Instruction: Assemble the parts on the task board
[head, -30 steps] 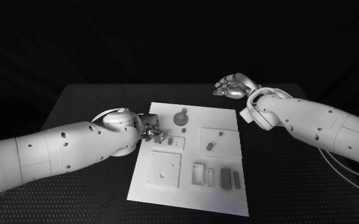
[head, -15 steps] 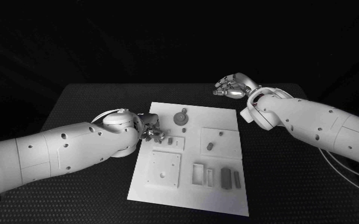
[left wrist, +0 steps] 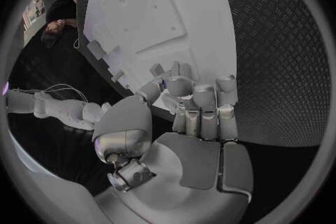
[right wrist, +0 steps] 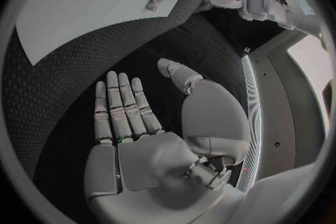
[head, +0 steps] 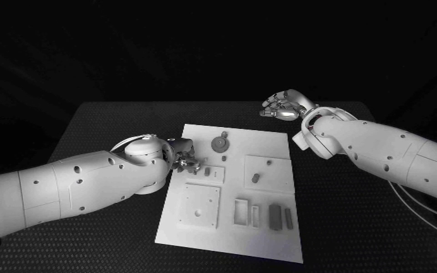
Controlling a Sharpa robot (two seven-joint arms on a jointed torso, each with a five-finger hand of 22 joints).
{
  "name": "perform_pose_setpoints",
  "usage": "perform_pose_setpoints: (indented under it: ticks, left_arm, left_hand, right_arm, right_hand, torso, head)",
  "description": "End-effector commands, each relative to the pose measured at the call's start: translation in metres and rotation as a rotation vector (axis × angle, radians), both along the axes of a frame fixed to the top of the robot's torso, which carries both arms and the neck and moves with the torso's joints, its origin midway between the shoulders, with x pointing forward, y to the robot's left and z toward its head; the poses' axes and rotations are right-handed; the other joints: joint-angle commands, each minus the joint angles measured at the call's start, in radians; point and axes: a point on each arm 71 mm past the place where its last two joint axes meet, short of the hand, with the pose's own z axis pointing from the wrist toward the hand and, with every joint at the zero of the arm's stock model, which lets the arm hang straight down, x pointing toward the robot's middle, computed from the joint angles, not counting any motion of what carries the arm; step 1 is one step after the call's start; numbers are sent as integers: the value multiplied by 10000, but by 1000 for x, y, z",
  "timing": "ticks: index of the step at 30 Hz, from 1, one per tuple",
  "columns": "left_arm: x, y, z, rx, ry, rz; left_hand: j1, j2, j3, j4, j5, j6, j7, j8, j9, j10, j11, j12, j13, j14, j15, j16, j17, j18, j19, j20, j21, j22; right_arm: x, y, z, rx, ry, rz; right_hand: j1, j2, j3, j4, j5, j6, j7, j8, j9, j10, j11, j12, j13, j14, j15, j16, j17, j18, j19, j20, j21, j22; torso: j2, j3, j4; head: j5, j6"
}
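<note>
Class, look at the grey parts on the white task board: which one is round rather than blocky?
The gear-like disc near the task board's far edge, the largest circular part; a smaller round one sits beside it.

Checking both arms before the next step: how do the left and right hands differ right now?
The left hand sits at the white task board's left edge, fingers curled among its small parts; the right hand hangs off the board over the black table, fingers spread, holding nothing. Both are silver hands on white arms.
</note>
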Motion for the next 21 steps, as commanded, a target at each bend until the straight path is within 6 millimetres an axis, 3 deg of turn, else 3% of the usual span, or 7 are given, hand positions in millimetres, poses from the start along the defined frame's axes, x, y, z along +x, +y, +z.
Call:
perform_pose_setpoints:
  ticks: [1, 21]
  left_arm:
    - [-5, 1, -8, 236, 101, -89]
    - [-15, 3, -18, 120, 46, -109]
  left_hand:
    - [60, 120, 223, 134, 30, 1002, -971, 71, -6, -258, -314, 56, -16, 227, -273, 35, -16, 84, 56, -1238, 42, 176]
    - [54, 105, 235, 167, -51, 975, -970, 81, -18, -276, -314, 54, -43, 233, -286, 11, -44, 88, 75, -1243, 42, 164]
  right_arm:
    - [-1, 1, -1, -53, 32, 169]
    - [-2, 0, -4, -61, 118, 174]
  right_hand:
    - [-28, 25, -53, -4, 67, -67, 291, 57, -10, 79, 11, -57, -1, -33, 65, -62, -14, -134, -58, -15, -46, 18]
    - [-47, 34, -69, 2, 77, -68, 294, 60, -14, 89, 12, -77, -1, -34, 64, -61, -21, -142, -60, -16, -66, 40]
  torso:
    - [-4, 1, 5]
    - [-3, 0, 7]
  head:
    - [-7, -3]
    - [-15, -48]
